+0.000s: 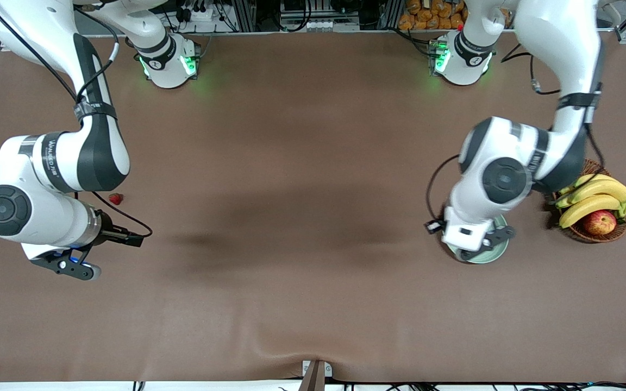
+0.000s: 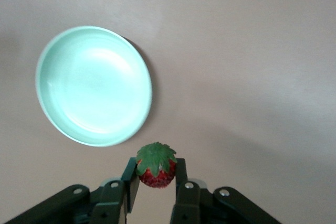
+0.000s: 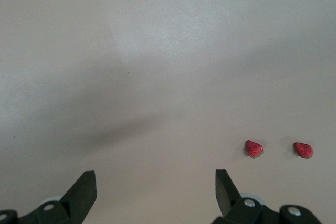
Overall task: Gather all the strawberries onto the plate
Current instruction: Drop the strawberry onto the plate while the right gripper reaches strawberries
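Over the plate (image 2: 93,85), toward the left arm's end of the bench (image 1: 313,163): left gripper (image 2: 156,178), clamped on one strawberry (image 2: 156,165), leafy cap up, not yet released. Plate: pale green, upright on the bench, bare inside in the left wrist view; nothing collected so far.

Toward the right arm's end: right gripper (image 3: 155,184), jaws spread wide, empty, hanging above the bench. Two strawberries (image 3: 254,148) and (image 3: 303,150) lie loose on the bench, near each other, both apart from that gripper.

Beside the plate: basket (image 1: 590,234) of bananas (image 1: 595,198) and an apple (image 1: 599,222), not part of the job.

Tally, as judged: none delivered, one in transit, two outstanding.
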Motion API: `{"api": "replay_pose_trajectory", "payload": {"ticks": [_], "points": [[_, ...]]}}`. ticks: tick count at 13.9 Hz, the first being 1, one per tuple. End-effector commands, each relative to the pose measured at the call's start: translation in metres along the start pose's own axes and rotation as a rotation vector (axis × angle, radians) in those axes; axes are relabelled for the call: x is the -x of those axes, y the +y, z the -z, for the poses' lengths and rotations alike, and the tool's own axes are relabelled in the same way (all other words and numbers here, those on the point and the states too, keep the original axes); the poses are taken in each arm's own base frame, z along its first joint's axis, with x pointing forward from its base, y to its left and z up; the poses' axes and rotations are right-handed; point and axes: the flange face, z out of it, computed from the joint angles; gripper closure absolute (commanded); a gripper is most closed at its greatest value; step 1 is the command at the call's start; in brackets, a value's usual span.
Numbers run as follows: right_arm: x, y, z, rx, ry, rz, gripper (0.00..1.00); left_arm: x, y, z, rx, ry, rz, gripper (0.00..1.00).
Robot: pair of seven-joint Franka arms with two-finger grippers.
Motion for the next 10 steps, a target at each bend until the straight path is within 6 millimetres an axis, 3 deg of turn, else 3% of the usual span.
{"api": "replay_pose_trajectory", "payload": {"ticks": [1, 5, 8, 10], "points": [[0.004, 0.003, 0.006, -0.008, 0.001, 0.013, 0.00, -0.011, -0.033, 0.000, -0.025, -0.025, -0.084, 1.00], [0.004, 0.002, 0.008, -0.010, 0.007, 0.015, 0.00, -0.041, -0.082, -0.019, -0.032, -0.064, -0.166, 1.00], [0.004, 0.003, 0.008, -0.010, 0.005, 0.013, 0.00, -0.051, -0.104, -0.038, -0.034, -0.091, -0.192, 1.00], [0.004, 0.004, 0.008, -0.010, 0.005, 0.012, 0.00, -0.059, -0.117, -0.064, -0.036, -0.110, -0.186, 1.00]]}}
